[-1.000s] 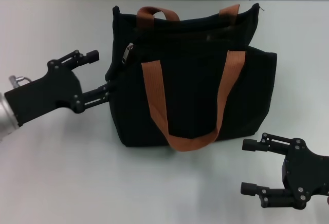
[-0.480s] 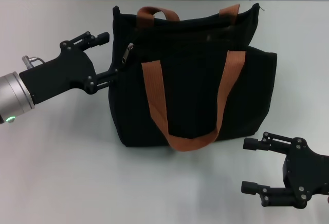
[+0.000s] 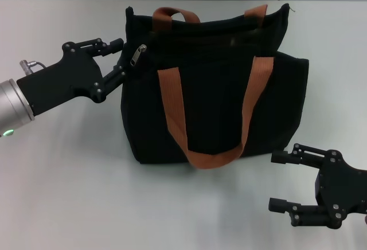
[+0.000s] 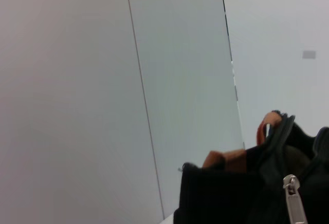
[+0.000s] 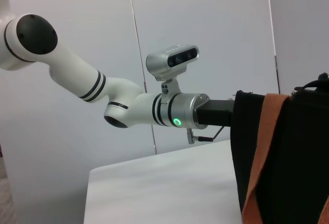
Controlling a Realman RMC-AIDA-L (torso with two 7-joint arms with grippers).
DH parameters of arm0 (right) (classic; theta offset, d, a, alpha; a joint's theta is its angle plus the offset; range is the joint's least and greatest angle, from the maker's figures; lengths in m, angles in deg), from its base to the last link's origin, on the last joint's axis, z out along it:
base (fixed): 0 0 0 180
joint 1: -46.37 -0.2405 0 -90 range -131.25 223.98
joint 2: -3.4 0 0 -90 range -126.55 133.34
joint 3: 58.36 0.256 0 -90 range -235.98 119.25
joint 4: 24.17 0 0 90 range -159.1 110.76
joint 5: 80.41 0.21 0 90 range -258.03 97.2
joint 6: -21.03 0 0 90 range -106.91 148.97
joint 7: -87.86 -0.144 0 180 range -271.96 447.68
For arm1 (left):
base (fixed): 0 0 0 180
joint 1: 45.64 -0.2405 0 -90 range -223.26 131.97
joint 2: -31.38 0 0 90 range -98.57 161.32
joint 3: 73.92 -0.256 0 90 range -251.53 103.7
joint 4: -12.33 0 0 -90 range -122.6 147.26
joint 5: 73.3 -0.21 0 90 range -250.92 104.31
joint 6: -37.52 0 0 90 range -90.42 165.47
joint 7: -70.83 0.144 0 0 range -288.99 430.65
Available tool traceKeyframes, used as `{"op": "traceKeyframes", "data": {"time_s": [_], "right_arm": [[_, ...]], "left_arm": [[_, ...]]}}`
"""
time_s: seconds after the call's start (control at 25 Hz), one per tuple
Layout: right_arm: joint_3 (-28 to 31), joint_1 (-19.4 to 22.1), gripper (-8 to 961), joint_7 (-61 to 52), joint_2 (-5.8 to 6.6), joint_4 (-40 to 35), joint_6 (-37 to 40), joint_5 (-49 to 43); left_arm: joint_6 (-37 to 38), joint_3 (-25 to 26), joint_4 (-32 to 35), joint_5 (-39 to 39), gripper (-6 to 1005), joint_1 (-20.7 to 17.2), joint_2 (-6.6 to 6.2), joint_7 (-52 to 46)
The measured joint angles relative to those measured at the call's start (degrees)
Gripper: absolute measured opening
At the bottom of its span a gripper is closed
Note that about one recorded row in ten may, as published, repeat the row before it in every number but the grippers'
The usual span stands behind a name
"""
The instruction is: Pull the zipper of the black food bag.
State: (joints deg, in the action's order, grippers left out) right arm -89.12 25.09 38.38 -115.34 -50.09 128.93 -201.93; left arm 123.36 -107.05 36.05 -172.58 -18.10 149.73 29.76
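Note:
The black food bag (image 3: 218,89) stands upright on the white table, with two rust-brown strap handles (image 3: 172,106). Its silver zipper pull (image 3: 137,55) sits at the left end of the top edge, tilted. My left gripper (image 3: 120,58) is open at the bag's upper left corner, its fingertips just left of the pull and not closed on it. In the left wrist view the pull (image 4: 294,203) hangs close by on the bag (image 4: 231,198). My right gripper (image 3: 274,182) is open and empty on the table below the bag's right corner.
The white table (image 3: 69,181) runs all around the bag, with a grey wall behind. The right wrist view shows the left arm (image 5: 154,106) reaching behind the bag's side (image 5: 293,147) and one strap (image 5: 263,152).
My left gripper has risen from the bag's left side up to its upper left corner, beside the zipper pull. The pull has tipped outward. The right gripper has barely moved.

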Motion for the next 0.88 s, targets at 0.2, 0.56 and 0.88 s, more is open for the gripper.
{"op": "traceKeyframes", "data": {"time_s": [0.2,0.56,0.88], "right_arm": [[0.1,0.0,812,0.0,0.00,0.0,0.0,0.0],[1.8,-1.1,812,-3.2,-0.16,1.1,4.3,3.2],[1.8,-6.6,812,-25.0,-0.06,1.3,7.8,13.0]], "left_arm": [[1.2,0.0,0.0,0.1,396,-0.1,-0.08,0.3],[4.2,0.0,0.0,0.4,73,-0.3,-0.11,0.2],[4.5,0.0,-0.5,1.4,22,-0.3,0.01,0.0]]}}
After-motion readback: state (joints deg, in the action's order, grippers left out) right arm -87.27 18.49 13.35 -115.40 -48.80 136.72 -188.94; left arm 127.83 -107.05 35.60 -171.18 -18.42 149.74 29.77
